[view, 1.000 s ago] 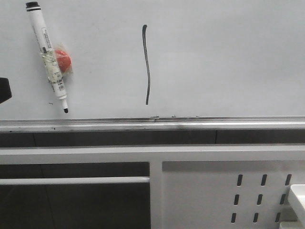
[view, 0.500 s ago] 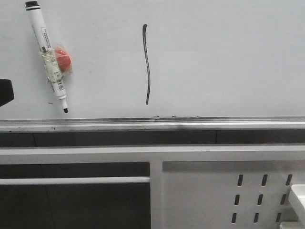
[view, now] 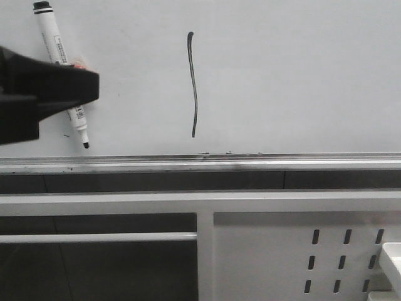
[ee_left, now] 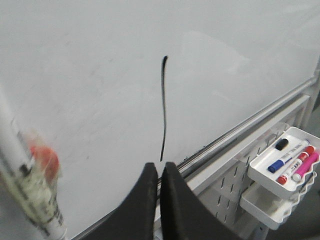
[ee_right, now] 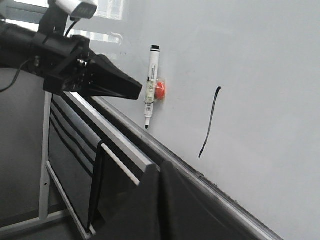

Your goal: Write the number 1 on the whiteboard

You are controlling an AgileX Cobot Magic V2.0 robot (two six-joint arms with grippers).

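Black number 1 (view: 193,84) stands on the whiteboard (view: 301,75). Both pincers are pressed shut, holding nothing: left pincer (ee_left: 159,172), right pincer (ee_right: 159,170). Only the left wrist view shows a tray of markers (ee_left: 289,161).

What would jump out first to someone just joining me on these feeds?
First, the number 1, a thin wavy black stroke standing alone near the middle of the whiteboard. Next, the left claw, a dark shape coming in from the left edge of the front view, jaws together, in front of the marker pen stuck on the board's upper left by a red magnet. A white tray of coloured markers hangs below the rail.
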